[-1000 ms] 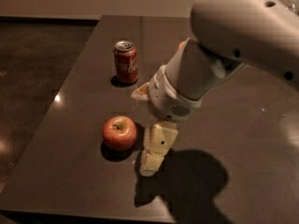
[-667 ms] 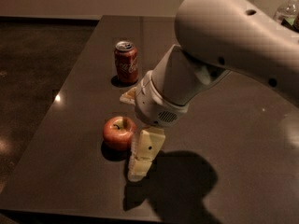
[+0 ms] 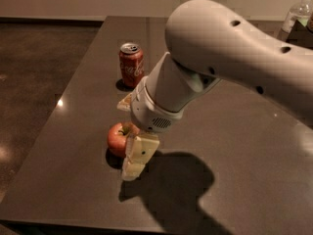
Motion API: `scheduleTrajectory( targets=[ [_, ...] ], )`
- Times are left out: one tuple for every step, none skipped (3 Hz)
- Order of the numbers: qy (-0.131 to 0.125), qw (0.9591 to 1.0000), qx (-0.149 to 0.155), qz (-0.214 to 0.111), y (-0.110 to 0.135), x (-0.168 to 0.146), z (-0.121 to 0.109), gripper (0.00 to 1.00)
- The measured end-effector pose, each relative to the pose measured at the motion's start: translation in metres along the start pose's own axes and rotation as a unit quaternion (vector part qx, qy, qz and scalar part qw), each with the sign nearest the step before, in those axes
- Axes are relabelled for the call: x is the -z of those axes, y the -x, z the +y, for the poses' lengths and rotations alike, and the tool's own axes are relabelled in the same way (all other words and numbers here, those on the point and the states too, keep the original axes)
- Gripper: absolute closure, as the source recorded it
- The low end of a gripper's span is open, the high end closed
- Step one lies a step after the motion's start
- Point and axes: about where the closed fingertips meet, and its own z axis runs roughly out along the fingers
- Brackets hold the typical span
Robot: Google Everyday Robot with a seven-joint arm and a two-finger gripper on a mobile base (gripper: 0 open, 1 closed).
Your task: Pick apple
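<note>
The red apple (image 3: 116, 138) lies on the dark table (image 3: 234, 131), near its front left part. My gripper (image 3: 125, 139) reaches down over it from the right. One cream finger (image 3: 138, 155) stands in front of the apple and covers its right side. The other finger (image 3: 125, 103) shows behind the apple. The fingers are apart with the apple between them. My big white arm (image 3: 230, 48) hides the table's middle.
A red soda can (image 3: 131, 64) stands upright behind the apple, toward the table's left edge. A clear plastic bottle (image 3: 296, 13) stands at the far right corner. The table's left edge drops to a brown floor (image 3: 39, 82).
My arm has swung left and down toward the apple. The front finger, which was to the right of the apple, now overlaps its right side.
</note>
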Motion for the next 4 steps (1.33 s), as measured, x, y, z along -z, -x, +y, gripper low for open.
scheduleTrajectory(
  targets=[
    [-0.005,1.0,-0.004,0.002,-0.006,-0.004,-0.012,0.3],
    [-0.006,0.9999,-0.012,-0.006,-0.009,0.002,-0.019,0.54],
    [-0.006,0.9997,-0.014,-0.02,-0.006,0.02,-0.028,0.76],
    [-0.018,0.999,-0.012,-0.039,0.004,0.065,-0.046,1.0]
  ],
)
